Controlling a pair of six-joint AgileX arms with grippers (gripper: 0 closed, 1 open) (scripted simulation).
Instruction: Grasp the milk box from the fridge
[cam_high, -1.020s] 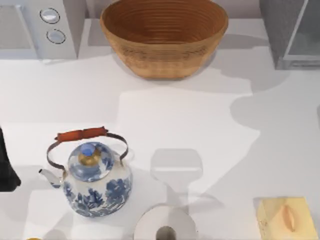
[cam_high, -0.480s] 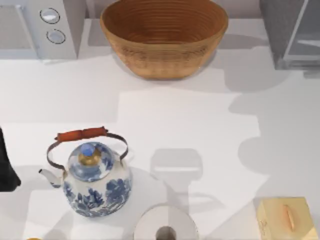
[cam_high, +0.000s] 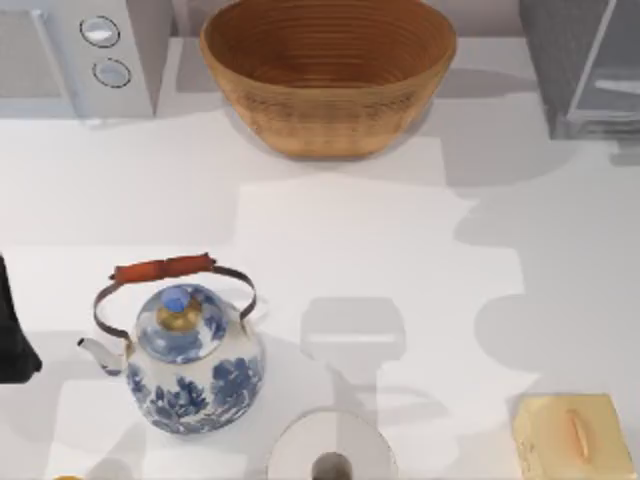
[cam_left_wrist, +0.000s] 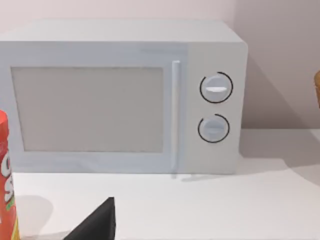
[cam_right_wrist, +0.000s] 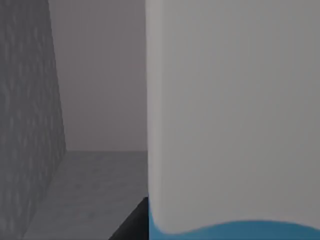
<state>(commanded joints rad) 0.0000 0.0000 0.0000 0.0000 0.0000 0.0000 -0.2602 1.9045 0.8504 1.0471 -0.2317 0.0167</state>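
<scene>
Across the last second the shadows on the right side of the tabletop (cam_high: 330, 200) have slid toward its front edge, and the dark sliver that sat at the top view's right edge is gone, so we judge that our right arm has carried on into the fridge's opening; the kettle (cam_high: 185, 355), the wicker basket (cam_high: 328, 70), the paper roll (cam_high: 330, 455) and the pale yellow box (cam_high: 572, 435) have not shifted. From the right wrist view we look into a grey-walled cavity, and the milk box (cam_right_wrist: 232, 115) stands upright and very close, a pale face with a blue band along its lower part, resting on the fridge's floor. One dark tip of the right gripper (cam_right_wrist: 134, 222) pokes in beside the carton's near edge, but whether its fingers are spread or closed around the carton we cannot tell. Our left arm is parked at the left edge of the tabletop, its wrist camera facing the white microwave (cam_left_wrist: 125, 95) with an orange-red can (cam_left_wrist: 6, 175) beside it; a dark tip of the left gripper (cam_left_wrist: 97, 222) shows, and the set of its fingers we cannot tell either. The risk from here, as we judge it, is a push instead of a grip: if the fingers are not lined up on both sides of the carton, a further advance would shove it deeper or tip it against the back wall. The cavity is also tight, so a sideways correction could knock the grey side wall.
</scene>
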